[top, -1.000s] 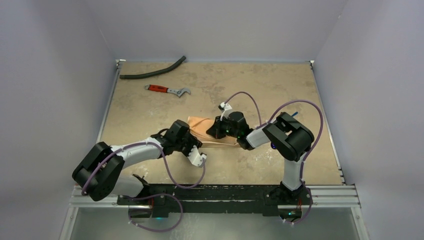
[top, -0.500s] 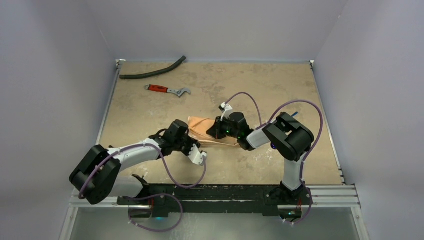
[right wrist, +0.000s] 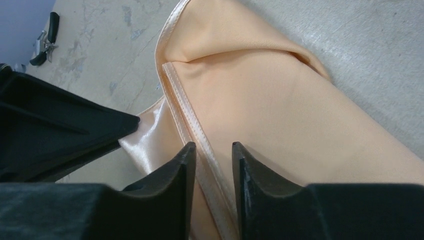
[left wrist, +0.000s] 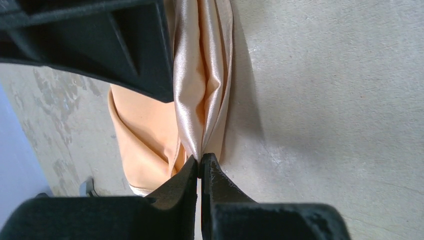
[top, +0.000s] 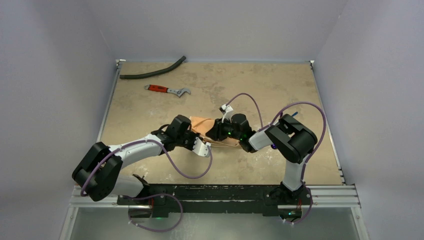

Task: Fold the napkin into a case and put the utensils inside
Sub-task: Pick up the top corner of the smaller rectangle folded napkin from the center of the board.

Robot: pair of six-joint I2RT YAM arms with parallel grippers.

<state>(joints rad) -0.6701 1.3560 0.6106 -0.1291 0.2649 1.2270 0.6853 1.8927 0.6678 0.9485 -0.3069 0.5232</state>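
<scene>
Napkin (left wrist: 200, 100) nipped by left pincer (left wrist: 201, 170), under right pincer (right wrist: 212, 155)

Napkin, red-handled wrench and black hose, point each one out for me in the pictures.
napkin (right wrist: 280, 115): right wrist view, on its flat folded top face.
red-handled wrench (top: 167, 90): top external view, mid-shaft, just past the red handle.
black hose (top: 155, 73): top external view, middle of its curve.

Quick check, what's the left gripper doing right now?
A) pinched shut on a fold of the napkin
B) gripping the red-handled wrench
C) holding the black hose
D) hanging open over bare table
A: the left wrist view shows the left gripper with its tips closed together on a gathered fold of the napkin.
</scene>
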